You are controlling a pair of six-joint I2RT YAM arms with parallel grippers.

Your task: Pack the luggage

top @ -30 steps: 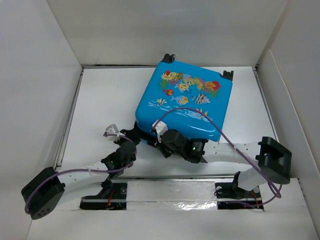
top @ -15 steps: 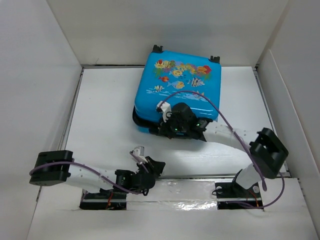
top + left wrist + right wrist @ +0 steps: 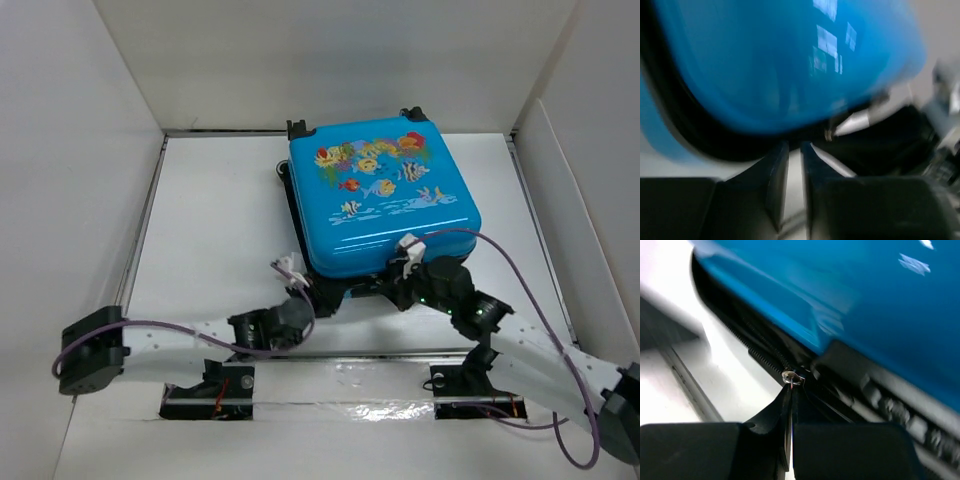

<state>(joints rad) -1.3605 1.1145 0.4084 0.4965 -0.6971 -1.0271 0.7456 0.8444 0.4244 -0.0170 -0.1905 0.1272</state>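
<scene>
Our left pincer (image 3: 310,297) was closed on nothing we could see, its tips just at the near-left corner of the luggage (image 3: 385,195). The luggage lay flat on the table (image 3: 210,220), straight ahead of both pincers. Our right pincer (image 3: 397,290) was pinched on a zipper pull (image 3: 791,377) at the case's near edge. We judged the lid down but the zip not yet run — open zipper teeth (image 3: 765,357) showed beside that pull. The contents were hidden, the left wrist view was blurred, and a metal tab (image 3: 852,121) there could not be identified.
</scene>
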